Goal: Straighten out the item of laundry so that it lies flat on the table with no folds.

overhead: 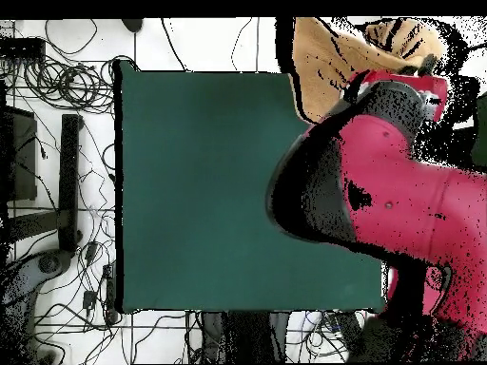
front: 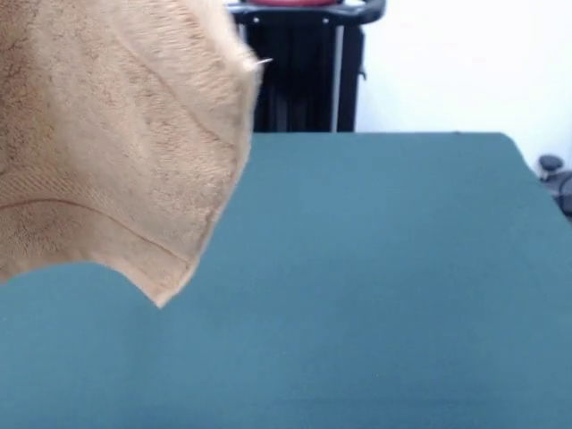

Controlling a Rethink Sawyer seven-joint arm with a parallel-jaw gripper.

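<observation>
Towel (front: 107, 143), one only, hangs above one green table (front: 375, 286); claw grips it.

Your red and black arm (overhead: 399, 200) reaches from the table's base-side edge across its right side to the far right corner in the overhead view, its gripper visible to you there.

1 tan-orange terry towel (front: 107, 143), 1 dark green table (front: 375, 286), 1 red and black Sawyer arm (overhead: 399, 190), 1 black pedestal (front: 304, 71), many floor cables (overhead: 67, 86)
</observation>
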